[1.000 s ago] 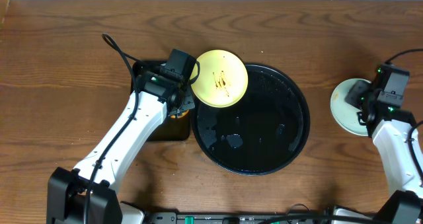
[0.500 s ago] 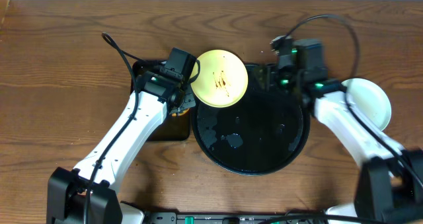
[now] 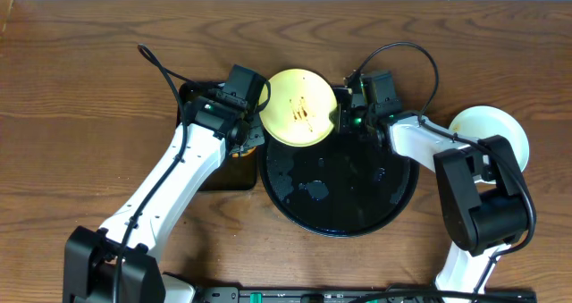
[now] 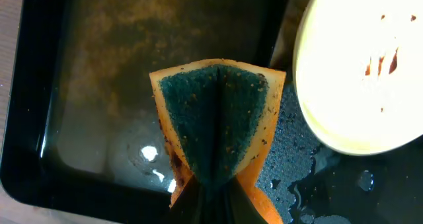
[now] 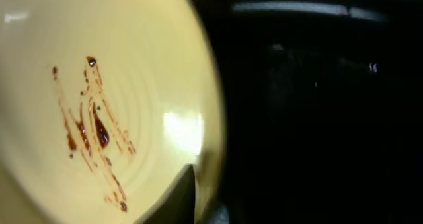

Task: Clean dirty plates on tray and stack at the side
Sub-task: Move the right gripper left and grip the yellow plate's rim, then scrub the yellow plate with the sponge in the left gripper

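The pale yellow plate [image 3: 299, 106] with brown sauce smears leans on the far left rim of the round black tray [image 3: 393, 191], which is wet. My right gripper [image 3: 342, 117] is at the plate's right edge. In the right wrist view the plate's [image 5: 99, 105] rim sits between the fingers of the closing gripper [image 5: 205, 197]. My left gripper [image 3: 248, 135] is just left of the plate. It is shut on a folded orange sponge [image 4: 215, 112] with a green scouring side. One pale plate lies on the table at the right.
A small rectangular black tray [image 3: 219, 173] holding water lies left of the round tray, under my left gripper; it fills the left part of the left wrist view [image 4: 99, 85]. Cables loop above both arms. The table is brown wood.
My right arm swung from the pale plate at the right, across the round tray, to the yellow plate's right edge. The left arm, sponge and yellow plate stayed put.
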### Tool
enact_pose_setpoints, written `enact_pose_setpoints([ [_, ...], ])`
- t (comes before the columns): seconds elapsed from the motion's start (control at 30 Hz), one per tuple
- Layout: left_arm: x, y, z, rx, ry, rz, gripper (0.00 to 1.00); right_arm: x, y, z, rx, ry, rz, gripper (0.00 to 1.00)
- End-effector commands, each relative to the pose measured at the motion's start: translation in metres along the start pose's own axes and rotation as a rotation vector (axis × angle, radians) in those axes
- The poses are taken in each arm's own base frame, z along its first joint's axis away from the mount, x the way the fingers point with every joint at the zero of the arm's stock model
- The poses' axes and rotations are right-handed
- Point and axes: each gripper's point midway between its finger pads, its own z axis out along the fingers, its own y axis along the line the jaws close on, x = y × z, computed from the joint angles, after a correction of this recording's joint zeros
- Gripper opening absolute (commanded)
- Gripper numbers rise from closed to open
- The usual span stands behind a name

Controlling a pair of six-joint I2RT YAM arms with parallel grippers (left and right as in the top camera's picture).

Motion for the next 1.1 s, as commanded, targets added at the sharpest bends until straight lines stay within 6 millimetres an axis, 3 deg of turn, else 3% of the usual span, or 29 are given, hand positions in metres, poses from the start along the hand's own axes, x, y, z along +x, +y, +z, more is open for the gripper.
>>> enact_pose_setpoints([
  [0.0, -0.005, 0.001, -0.003, -0.005, -0.017, -0.006, 0.08, 0.014, -0.003, 0.004, 0.017, 0.053, 0.029, 0.01],
  [0.2, -0.004, -0.002, -0.003, 0.014, -0.008, -0.006, 0.08, 0.027, -0.029, -0.015, 0.151, 0.110, 0.067, 0.01],
  [0.4, -0.002, -0.042, -0.005, 0.179, -0.002, 0.052, 0.08, 0.047, -0.038, -0.051, 0.273, 0.193, 0.063, 0.01],
  [0.53, 0.005, -0.075, -0.004, 0.265, -0.005, 0.118, 0.08, 0.070, -0.042, -0.055, 0.309, 0.274, 0.073, 0.01],
  [0.67, 0.024, -0.100, 0.007, 0.306, 0.039, 0.174, 0.08, 0.076, -0.044, -0.055, 0.321, 0.286, 0.072, 0.01],
  [0.9, 0.074, -0.174, 0.024, 0.568, 0.213, 0.281, 0.08, 0.075, -0.044, -0.055, 0.320, 0.283, 0.071, 0.01],
  [1.07, 0.086, -0.192, 0.032, 0.633, 0.265, 0.279, 0.08, 0.075, -0.044, -0.055, 0.321, 0.286, 0.071, 0.01],
])
